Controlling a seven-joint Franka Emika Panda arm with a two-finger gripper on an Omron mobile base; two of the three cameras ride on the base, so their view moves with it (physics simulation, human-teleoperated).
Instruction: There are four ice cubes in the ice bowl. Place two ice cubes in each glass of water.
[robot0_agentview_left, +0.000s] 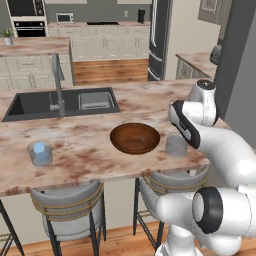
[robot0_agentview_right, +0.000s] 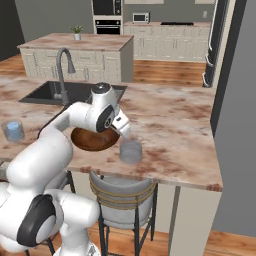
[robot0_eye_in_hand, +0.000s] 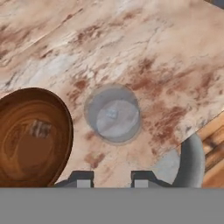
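dark fingertips of the gripper (robot0_eye_in_hand: 109, 179), slightly parted and empty, hover above the clear cylindrical tumbler (robot0_eye_in_hand: 113, 114); staying centred suits release.

Ice bowl (robot0_eye_in_hand: 30, 135) is showing dark reddish-brown wood with ringed grain, slightly glossy. Glass of water (robot0_eye_in_hand: 113, 114) at its 3 o'clock is looking clear, smooth, grey-blue tinted; second glass (robot0_agentview_left: 40, 152) is looking the same. Counter (robot0_eye_in_hand: 144, 52) is reading as polished marble-like stone, pink-brown veined. Sink (robot0_agentview_left: 35, 103) is appearing matt dark, faucet (robot0_agentview_left: 56, 82) brushed metal. Stool (robot0_agentview_right: 122, 197) seat is looking grey cloth.
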